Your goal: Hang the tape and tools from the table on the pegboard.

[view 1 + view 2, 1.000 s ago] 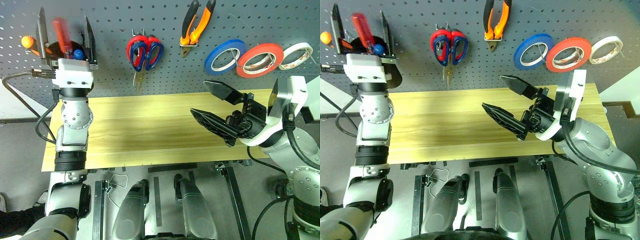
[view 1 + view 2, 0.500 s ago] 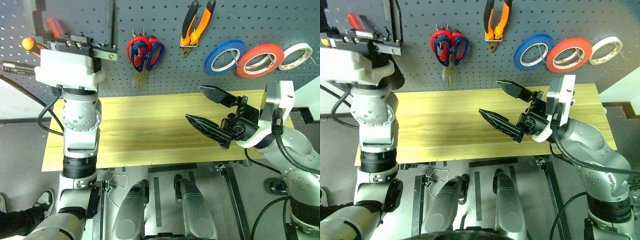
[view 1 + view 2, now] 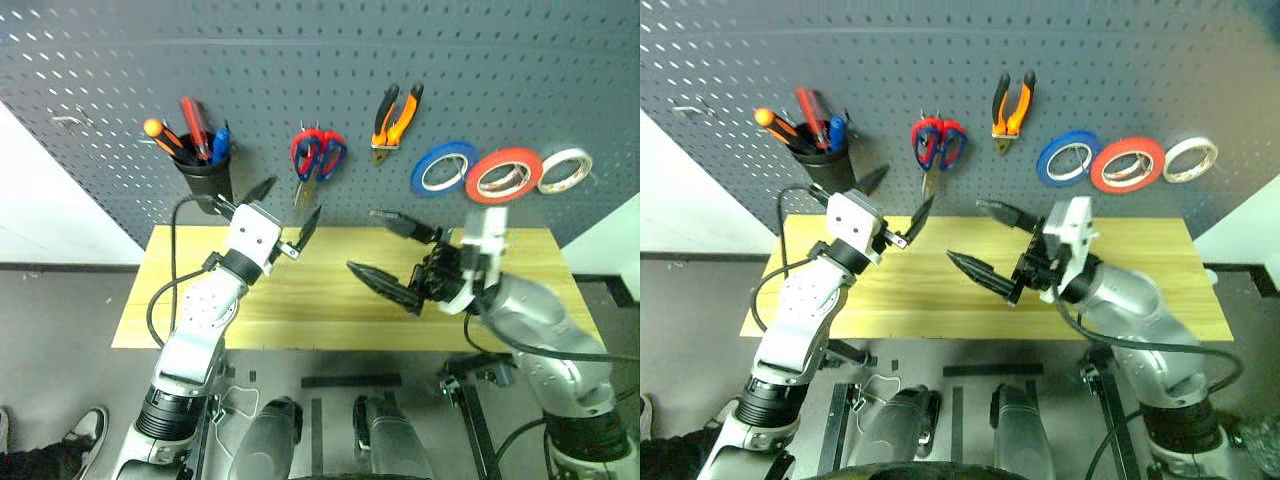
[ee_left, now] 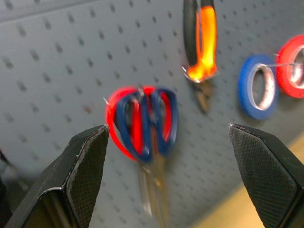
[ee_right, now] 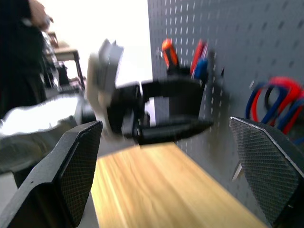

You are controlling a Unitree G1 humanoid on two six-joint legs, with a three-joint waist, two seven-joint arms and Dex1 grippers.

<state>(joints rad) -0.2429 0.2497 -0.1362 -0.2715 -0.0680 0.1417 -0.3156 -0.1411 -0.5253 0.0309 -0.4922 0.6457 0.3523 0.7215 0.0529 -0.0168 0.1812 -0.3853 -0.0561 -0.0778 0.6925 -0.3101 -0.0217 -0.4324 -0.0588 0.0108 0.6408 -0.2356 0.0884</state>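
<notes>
On the dark grey pegboard (image 3: pixel 300 60) hang the red tape (image 3: pixel 503 174), the orange-and-black pliers (image 3: pixel 395 113) and the blue-handled scissors (image 4: pixel 164 118). The red-handled screwdriver (image 3: pixel 195 125) stands in a black cup (image 3: pixel 205 178) fixed to the board. The light wood table (image 3: pixel 300 300) is bare. My left gripper (image 3: pixel 285 207) is open and empty above the table's back left, pointing at the scissors. My right gripper (image 3: pixel 370 243) hangs open and empty over the middle of the table.
A blue tape ring (image 3: pixel 441 168) and a white one (image 3: pixel 564 170) flank the red tape. Red-handled scissors (image 4: pixel 114 128) share the hook with the blue ones. An orange-handled screwdriver (image 3: pixel 158 133) sits in the cup. A person (image 5: pixel 23 52) stands beyond the table's left end.
My left gripper has come down from the black cup and swung right, rolling over; the red-handled screwdriver stays in the cup. My right gripper shifted a little sideways. The camera has pulled back.
</notes>
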